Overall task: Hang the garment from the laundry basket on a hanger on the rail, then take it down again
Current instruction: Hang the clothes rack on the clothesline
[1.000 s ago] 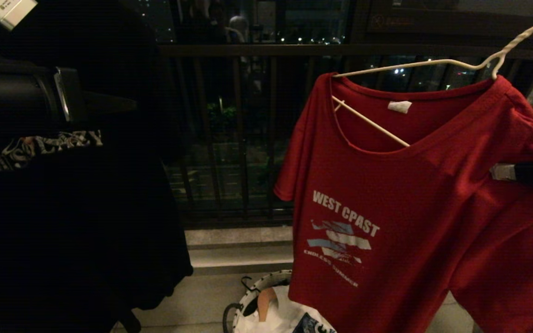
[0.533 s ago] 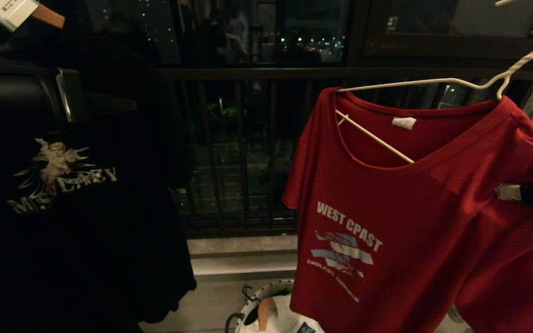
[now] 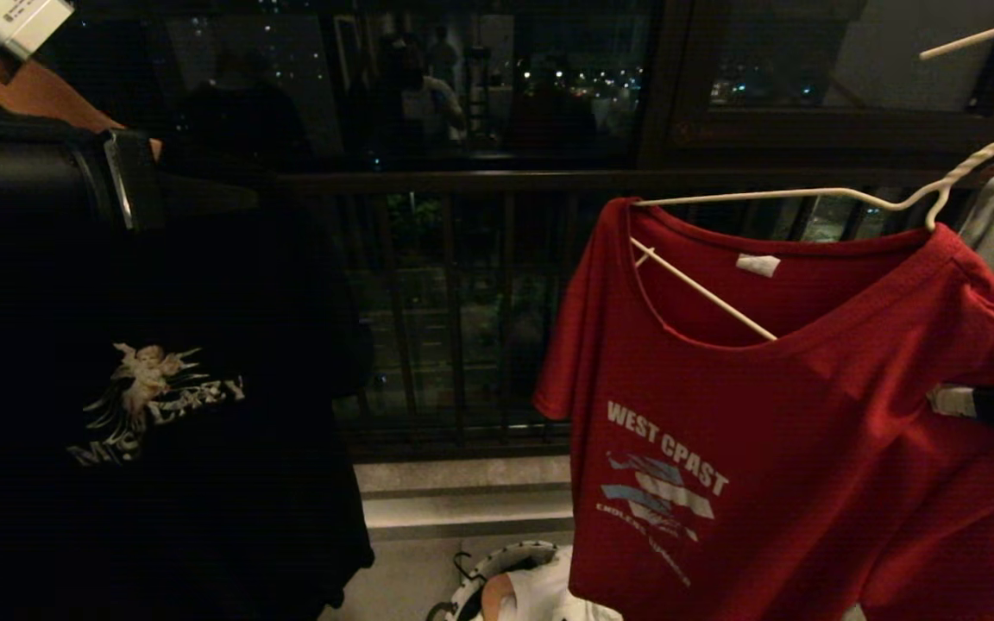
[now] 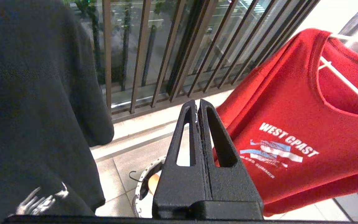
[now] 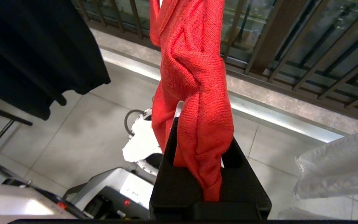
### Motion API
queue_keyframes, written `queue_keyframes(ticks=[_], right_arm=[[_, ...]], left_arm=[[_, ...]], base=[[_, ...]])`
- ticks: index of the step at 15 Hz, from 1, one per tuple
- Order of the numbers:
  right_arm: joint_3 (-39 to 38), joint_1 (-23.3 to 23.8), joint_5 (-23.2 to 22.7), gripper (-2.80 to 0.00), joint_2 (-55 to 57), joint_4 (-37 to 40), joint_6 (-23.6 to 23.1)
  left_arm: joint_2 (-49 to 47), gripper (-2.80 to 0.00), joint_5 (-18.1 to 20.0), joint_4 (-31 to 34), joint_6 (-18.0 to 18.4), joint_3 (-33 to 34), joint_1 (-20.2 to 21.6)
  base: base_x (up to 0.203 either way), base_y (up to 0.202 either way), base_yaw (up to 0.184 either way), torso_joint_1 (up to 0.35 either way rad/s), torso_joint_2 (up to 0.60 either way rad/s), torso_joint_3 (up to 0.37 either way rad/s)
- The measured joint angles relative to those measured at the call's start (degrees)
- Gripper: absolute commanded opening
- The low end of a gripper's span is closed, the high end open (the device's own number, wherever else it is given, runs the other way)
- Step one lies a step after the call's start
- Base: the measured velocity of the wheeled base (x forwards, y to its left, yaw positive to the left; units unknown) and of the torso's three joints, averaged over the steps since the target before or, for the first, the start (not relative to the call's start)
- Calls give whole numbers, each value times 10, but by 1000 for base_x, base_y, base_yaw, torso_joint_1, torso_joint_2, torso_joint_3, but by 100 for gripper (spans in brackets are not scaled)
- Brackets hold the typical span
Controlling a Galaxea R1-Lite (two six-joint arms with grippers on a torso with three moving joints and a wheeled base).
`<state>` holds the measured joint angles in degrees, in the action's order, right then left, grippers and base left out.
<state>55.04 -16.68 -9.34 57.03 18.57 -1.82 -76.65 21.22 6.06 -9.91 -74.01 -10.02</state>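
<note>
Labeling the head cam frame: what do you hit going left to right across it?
Left arm → black T-shirt → railing → basket → red T-shirt on the wire hanger → right gripper, shut on its fabric.

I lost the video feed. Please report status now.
Left gripper shut, empty. Right gripper shut on red T-shirt, which sits on wire hanger. Black T-shirt hangs clear.

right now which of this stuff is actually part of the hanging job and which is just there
Part of the job:
- red T-shirt, on the wire hanger
- right gripper, shut on a bunch of the shirt
- laundry basket on the floor below

Just there:
- black T-shirt hanging at left
- white T-shirt in the basket
- left gripper, shut and empty
</note>
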Motion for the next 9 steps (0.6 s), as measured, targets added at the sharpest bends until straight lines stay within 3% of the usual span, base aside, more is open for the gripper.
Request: queue_keyframes(ticks=[2, 9], right_arm=[[-14, 0, 0, -280, -7, 0, 0], [-46, 0, 10, -280, -21, -97, 14]], left_arm=[[0, -280, 0, 1, 0, 0, 0], [0, -280, 0, 1, 0, 0, 0]], base=[[0, 0, 0, 177, -378, -203], [0, 0, 0, 9, -18, -9]])
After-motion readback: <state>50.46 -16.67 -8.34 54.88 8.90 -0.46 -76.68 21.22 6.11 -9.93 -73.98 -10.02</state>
